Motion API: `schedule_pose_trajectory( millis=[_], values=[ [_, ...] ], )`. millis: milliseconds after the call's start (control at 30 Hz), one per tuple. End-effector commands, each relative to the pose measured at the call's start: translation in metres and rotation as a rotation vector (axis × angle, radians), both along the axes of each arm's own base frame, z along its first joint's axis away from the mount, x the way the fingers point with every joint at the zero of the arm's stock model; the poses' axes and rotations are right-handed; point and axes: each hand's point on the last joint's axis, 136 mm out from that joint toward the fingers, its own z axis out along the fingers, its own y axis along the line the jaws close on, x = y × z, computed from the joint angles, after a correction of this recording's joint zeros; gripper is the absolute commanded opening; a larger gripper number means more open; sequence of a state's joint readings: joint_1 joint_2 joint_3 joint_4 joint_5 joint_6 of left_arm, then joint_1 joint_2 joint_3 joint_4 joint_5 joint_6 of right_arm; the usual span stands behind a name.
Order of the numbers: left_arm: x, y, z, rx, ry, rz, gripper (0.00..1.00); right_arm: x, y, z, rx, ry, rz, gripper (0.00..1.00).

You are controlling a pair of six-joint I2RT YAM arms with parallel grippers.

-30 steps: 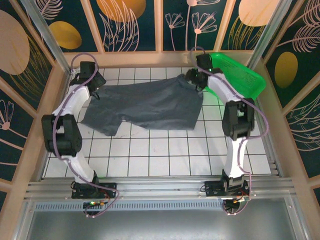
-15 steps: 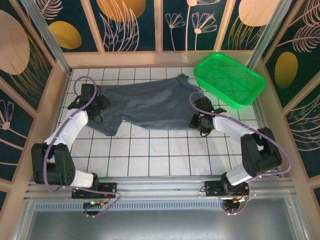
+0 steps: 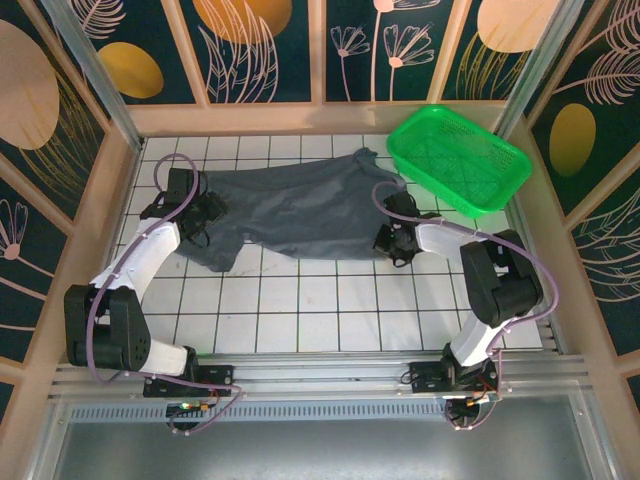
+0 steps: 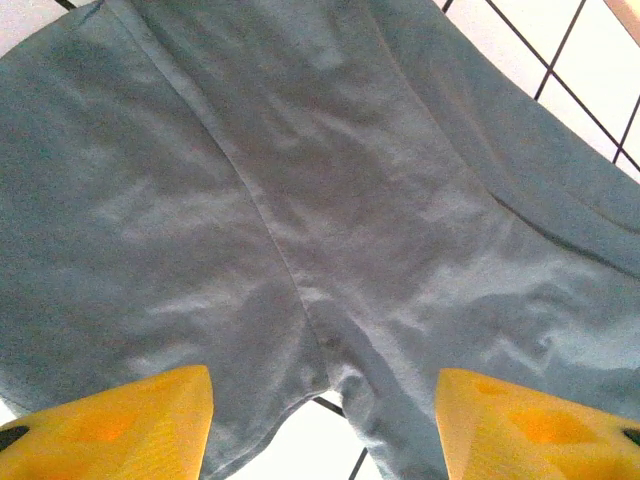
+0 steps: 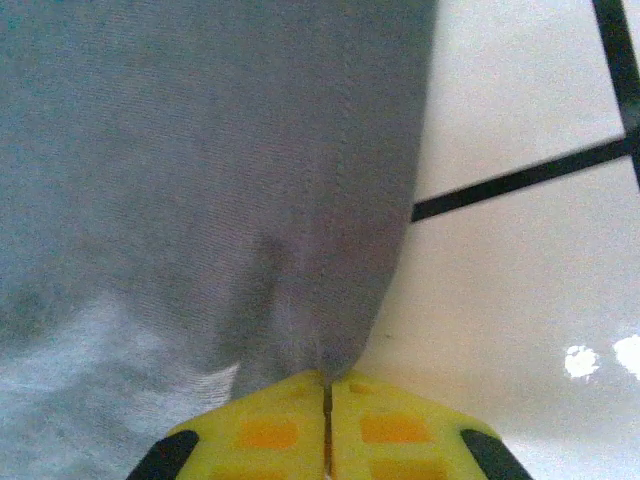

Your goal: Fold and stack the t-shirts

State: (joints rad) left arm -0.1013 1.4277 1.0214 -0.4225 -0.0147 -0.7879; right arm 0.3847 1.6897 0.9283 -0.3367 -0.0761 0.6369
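From my console I see the left arm (image 3: 150,252) and right arm (image 3: 443,238) as white shells between bulky black joints, each trailing a looping purple cable (image 3: 173,157), with left fingers (image 4: 110,420) and right fingers (image 5: 270,432) moulded bright yellow, black-patched at their outer corners.

A robot test cell: white gridded tabletop (image 3: 300,300) framed by aluminium rails (image 3: 320,378) and leaf-printed wall panels (image 3: 260,50)

The right gripper (image 3: 392,243) is pulling back from the green basket (image 3: 460,160) to the near right edge of the t-shirt (image 3: 300,205), and its jaws are closing fully onto the cloth. The left gripper (image 3: 203,217) is holding still over the left sleeve, its jaws narrowing yet apart.
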Motion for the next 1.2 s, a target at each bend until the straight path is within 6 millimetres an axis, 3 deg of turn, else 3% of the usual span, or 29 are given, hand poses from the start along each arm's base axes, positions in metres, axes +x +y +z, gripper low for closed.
schedule_pose_trajectory(
  millis=[0,233,533,667,767,933,1033,1167],
  values=[
    [-0.001,-0.002,0.004,-0.004,-0.015,-0.001,0.60,0.015,0.002,0.029,-0.025,-0.082,0.002,0.00],
    [0.002,0.002,0.006,0.019,-0.026,0.005,0.59,0.005,0.010,0.099,-0.065,-0.183,0.038,0.00],
    [0.010,0.003,0.010,0.036,-0.033,0.001,0.58,-0.018,0.021,0.152,-0.011,-0.169,0.058,0.00],
    [0.010,0.004,0.012,0.038,-0.033,0.002,0.58,-0.023,0.029,0.166,0.038,-0.139,0.075,0.00],
    [0.008,0.005,0.012,0.046,-0.032,0.002,0.59,-0.027,0.029,0.158,0.038,-0.093,0.073,0.00],
    [0.007,0.004,0.009,0.042,-0.023,-0.003,0.59,-0.016,0.015,0.109,0.000,-0.016,0.050,0.00],
    [0.007,0.004,0.009,0.042,-0.021,-0.005,0.59,0.012,0.001,0.082,0.011,0.020,0.002,0.00],
    [0.009,0.003,0.013,0.043,-0.025,-0.007,0.59,0.068,-0.003,0.058,-0.015,-0.001,-0.013,0.00]
  ],
)
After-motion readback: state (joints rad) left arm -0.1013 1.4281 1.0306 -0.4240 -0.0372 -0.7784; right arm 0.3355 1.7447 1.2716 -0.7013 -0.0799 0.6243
